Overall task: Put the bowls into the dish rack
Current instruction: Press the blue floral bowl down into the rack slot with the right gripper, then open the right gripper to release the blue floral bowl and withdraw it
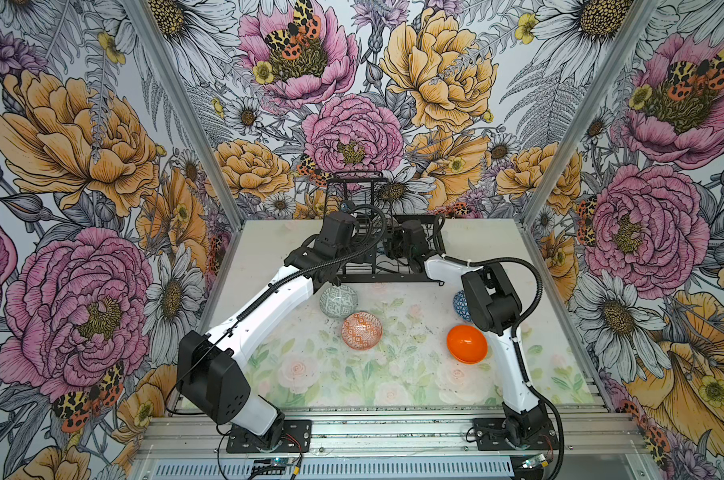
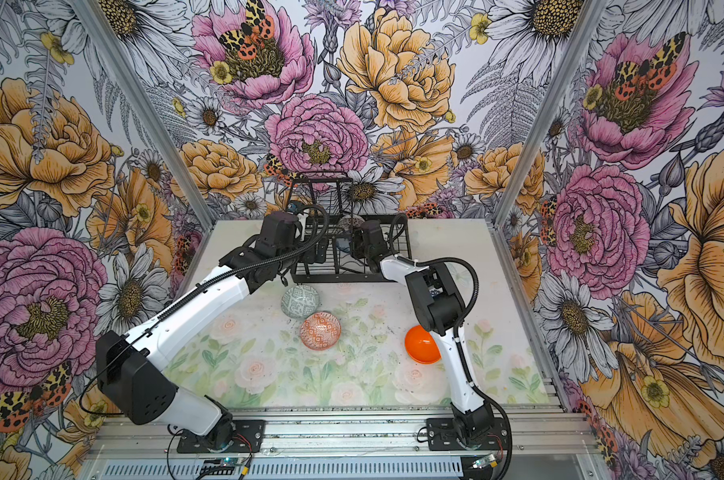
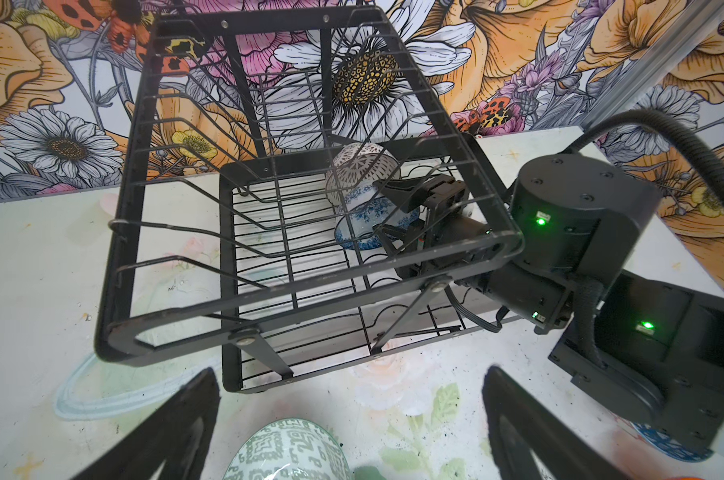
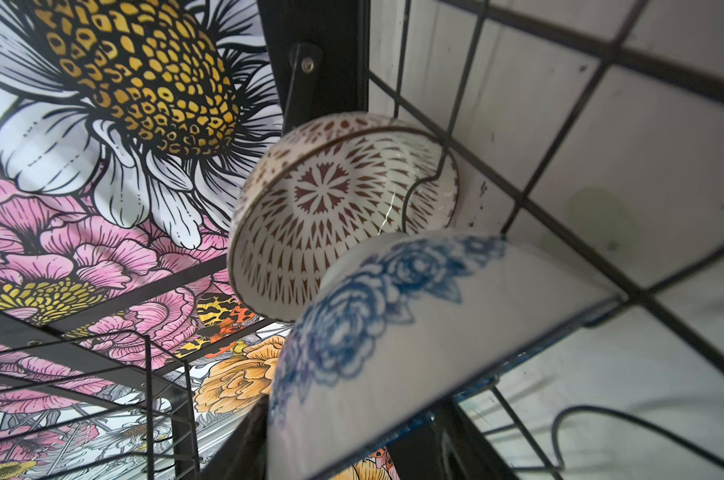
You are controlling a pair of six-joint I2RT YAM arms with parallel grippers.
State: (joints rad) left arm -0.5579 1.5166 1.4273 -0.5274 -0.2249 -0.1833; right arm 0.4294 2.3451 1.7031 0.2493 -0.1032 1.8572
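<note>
The black wire dish rack [image 1: 393,276] [image 3: 115,249] stands at the back of the table. On its base, a dark-and-white bowl [image 3: 362,160] [image 4: 331,208] and a blue-flowered bowl [image 3: 368,203] [image 4: 414,332] lean on edge. My right gripper [image 3: 387,210] [image 4: 352,436] reaches into the rack. It is open, with the blue-flowered bowl's wall between its fingers. My left gripper [image 3: 352,374] is wide open and empty. It hangs just in front of the rack, above the upside-down grey-green bowl [image 1: 338,301] [image 3: 287,453]. An orange-white bowl [image 1: 361,330] and a plain orange bowl [image 1: 467,344] lie on the table.
A dark blue triangle bowl [image 1: 460,303] sits mostly hidden behind the right arm's elbow. The rack's raised upper basket [image 1: 354,183] overhangs the left part of the base. Flowered walls close in the table on three sides.
</note>
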